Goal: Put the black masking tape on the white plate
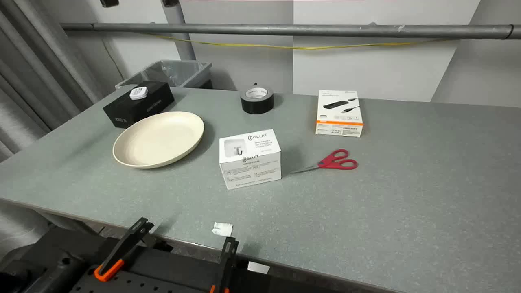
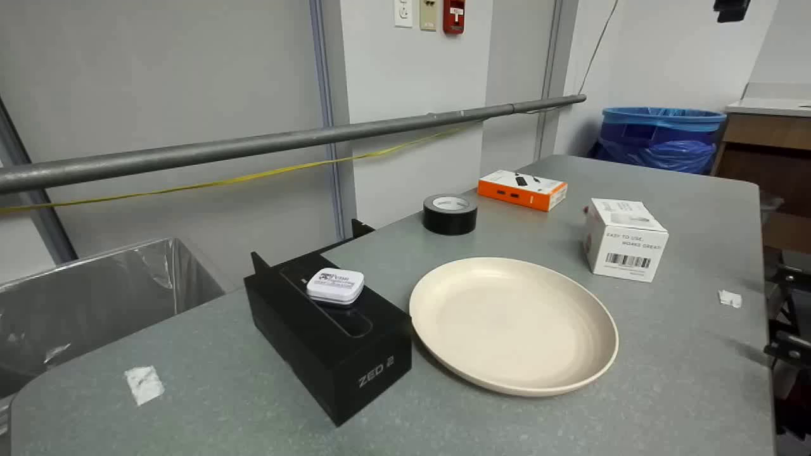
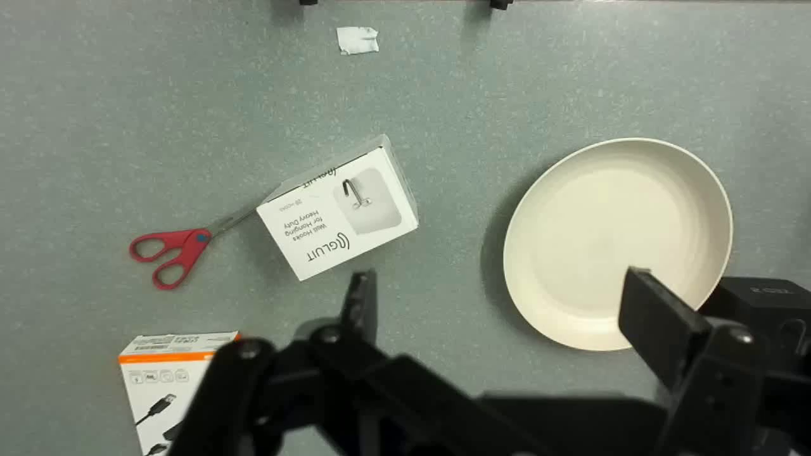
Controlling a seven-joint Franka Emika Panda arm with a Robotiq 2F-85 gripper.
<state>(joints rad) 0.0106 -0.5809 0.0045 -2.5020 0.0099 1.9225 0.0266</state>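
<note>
Gripper point(image 3: 500, 288) showing black all over; round screw heads point(image 3: 330, 334) glinting on dark linkages point(image 3: 418, 399); pads point(image 3: 656, 323) looking blocky.

Three boxes point(image 1: 250, 159), one plate point(image 1: 158, 139) (perhaps two scraps point(image 2: 144, 384))

My gripper point(image 3: 500, 291) could pass over the gap of tabletop point(image 1: 220, 106) between the black tape point(image 1: 257, 106) and the white plate point(image 1: 158, 140). 2 things flank it: the white hook box point(image 1: 251, 160) to 1 side, the black box point(image 2: 326, 335) crowding the plate's rim at the other. A grey pipe point(image 1: 285, 29) limits my room behind the tape.
</note>
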